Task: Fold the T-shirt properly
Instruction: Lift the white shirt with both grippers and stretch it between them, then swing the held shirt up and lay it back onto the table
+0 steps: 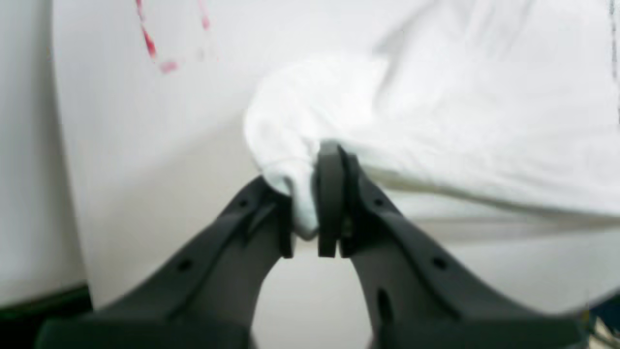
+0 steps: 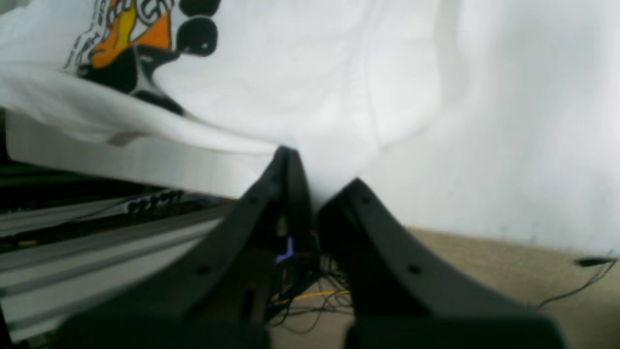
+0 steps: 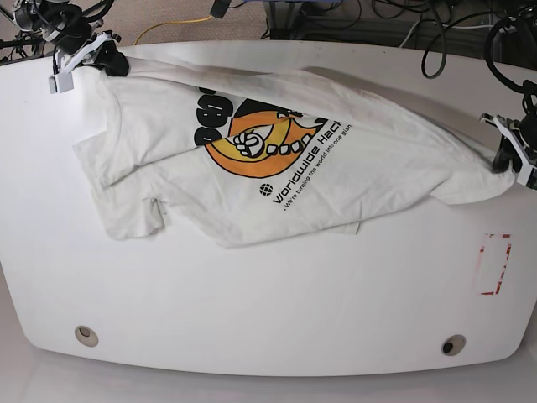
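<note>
The cream-white T-shirt [image 3: 277,168] lies crumpled and stretched across the back half of the white table [image 3: 252,311], its orange-yellow round graphic [image 3: 256,138] and small black text facing up. At the table's right edge my left gripper [image 3: 503,159] is shut on a bunched corner of the shirt; the left wrist view shows the fabric [image 1: 436,106] pinched in the gripper [image 1: 310,213]. My right gripper [image 3: 113,63] is shut on the shirt at the back left corner. In the right wrist view the cloth [image 2: 315,72] runs into the closed gripper [image 2: 315,194], with the graphic [image 2: 131,34] above left.
A red dashed rectangle [image 3: 493,264] is marked on the table near its right edge, also seen as red marks [image 1: 150,46]. Two round holes [image 3: 84,335] [image 3: 454,345] sit near the front edge. Cables [image 3: 436,25] and floor lie behind the table.
</note>
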Robot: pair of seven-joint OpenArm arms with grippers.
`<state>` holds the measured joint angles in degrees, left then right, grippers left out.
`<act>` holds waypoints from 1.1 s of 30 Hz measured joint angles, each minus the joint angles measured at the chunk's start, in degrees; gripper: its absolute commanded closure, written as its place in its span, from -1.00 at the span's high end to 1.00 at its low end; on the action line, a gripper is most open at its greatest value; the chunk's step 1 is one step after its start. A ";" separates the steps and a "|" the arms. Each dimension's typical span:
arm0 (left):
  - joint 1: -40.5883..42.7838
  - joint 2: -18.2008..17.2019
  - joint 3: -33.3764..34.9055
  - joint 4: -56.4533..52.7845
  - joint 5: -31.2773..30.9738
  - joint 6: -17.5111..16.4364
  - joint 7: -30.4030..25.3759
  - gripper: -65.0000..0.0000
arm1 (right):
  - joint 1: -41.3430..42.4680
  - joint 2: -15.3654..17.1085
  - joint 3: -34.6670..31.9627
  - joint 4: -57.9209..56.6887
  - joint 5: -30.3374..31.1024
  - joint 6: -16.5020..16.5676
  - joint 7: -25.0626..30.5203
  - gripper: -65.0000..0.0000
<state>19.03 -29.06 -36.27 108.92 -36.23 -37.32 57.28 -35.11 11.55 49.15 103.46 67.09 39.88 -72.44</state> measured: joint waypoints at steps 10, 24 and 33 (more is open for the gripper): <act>1.18 0.09 -0.11 -0.07 0.09 0.00 0.09 -0.87 | -1.95 1.40 0.81 -0.02 5.25 0.00 -0.33 -1.00; -21.94 7.28 3.04 1.03 4.85 5.42 0.98 -0.85 | 16.96 4.59 1.79 -0.24 5.25 -0.02 -0.04 -1.00; -33.00 7.41 7.19 -0.37 8.46 5.16 0.68 -0.85 | 33.35 8.59 -5.03 -1.49 -7.32 -0.07 -0.37 -1.00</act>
<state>-13.98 -21.65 -29.08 108.55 -27.77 -32.16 57.95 -1.76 20.14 44.12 101.97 59.77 39.81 -72.82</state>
